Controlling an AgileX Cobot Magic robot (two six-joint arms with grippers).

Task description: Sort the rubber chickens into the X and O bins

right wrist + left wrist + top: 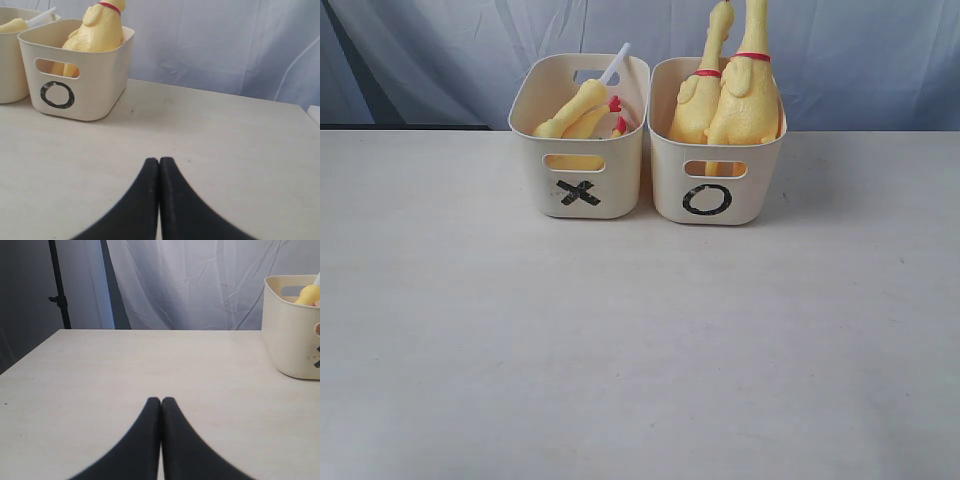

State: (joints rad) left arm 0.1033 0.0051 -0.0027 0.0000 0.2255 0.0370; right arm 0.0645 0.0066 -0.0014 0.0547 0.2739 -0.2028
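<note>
Your left pincer (161,403) and right pincer (159,163) rest clenched, empty, while small rubber chickens (578,108) lie in the X bin (620,190), large rubber chickens (748,100) in the O bin (665,190), probably soft, light, best gripped mid-body.

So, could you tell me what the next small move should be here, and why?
Probably none: I would leave both arms parked. Two large rubber chickens stand in the O bin, smaller rubber chickens lie in the X bin, none shows on the table, and the left hand and right hand are shut, holding nothing.
</note>
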